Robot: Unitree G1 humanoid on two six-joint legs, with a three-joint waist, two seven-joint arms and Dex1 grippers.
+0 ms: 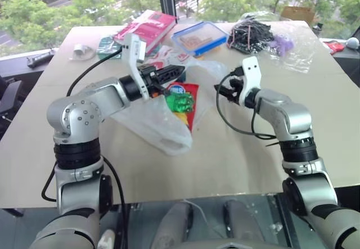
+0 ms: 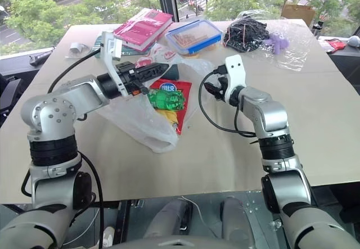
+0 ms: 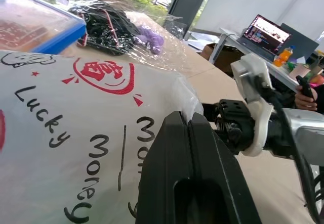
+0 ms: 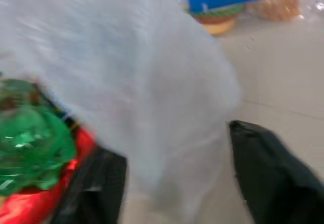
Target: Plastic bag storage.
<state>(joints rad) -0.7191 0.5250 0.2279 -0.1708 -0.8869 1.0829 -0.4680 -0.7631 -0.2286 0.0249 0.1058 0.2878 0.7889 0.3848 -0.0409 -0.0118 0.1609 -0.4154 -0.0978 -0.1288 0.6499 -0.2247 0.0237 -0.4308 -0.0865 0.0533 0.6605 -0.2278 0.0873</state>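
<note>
Left gripper (image 1: 175,71): we see its two black fingers (image 3: 188,163) pressed together with no gap, pointing level toward the right gripper. The plastic bag's film lies against and beneath them; we cannot tell whether any film is pinched between them.
Right gripper (image 2: 209,89): we see its fingers (image 4: 268,173) standing apart, with the bag's film bulging between them and not clamped. It faces the left gripper, a short gap between the two.
Plastic bag (image 1: 154,120): thin translucent white film with a red printed mark and black lettering. It is lifted at the left gripper, drapes down below that arm onto the table (image 1: 236,153), and reaches across to the right gripper's fingers.
Snack packet (image 1: 181,100): red, with a separate green see-through object on it, lying flat just below the left gripper, partly under the bag's film and near the right gripper's fingertips.
Blue-rimmed clear box (image 1: 199,37): beyond both grippers, well apart from them.
Red book (image 2: 143,26): beyond the left gripper, beside the box.
Clear bag with black clips and a purple item (image 2: 260,37): beyond the right gripper, well apart.
</note>
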